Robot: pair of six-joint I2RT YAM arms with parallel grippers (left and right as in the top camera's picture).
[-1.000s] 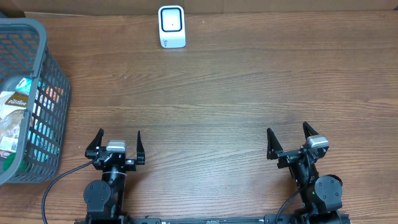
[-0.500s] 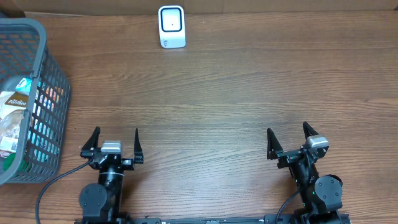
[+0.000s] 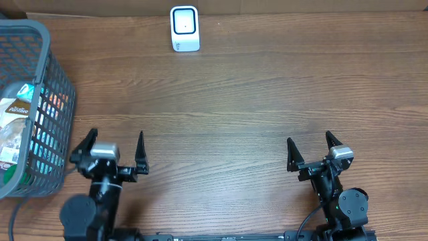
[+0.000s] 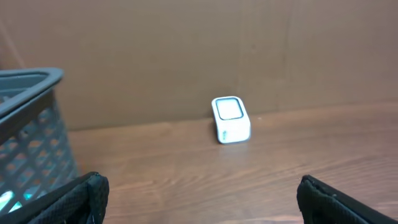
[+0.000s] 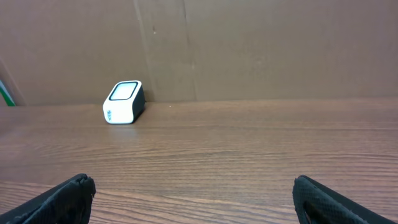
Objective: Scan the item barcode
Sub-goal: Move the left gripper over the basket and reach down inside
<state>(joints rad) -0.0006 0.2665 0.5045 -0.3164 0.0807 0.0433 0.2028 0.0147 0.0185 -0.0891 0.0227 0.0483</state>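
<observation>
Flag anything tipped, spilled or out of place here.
Nothing stands out. The scanner sits upright at the back, the packets lie inside the basket at left, and the left gripper and right gripper are open and empty.

Overhead: looks straight down on whole surface. Both wrist views: well above surface, facing back wall. All three share scanner; left wrist and overhead share basket.
</observation>
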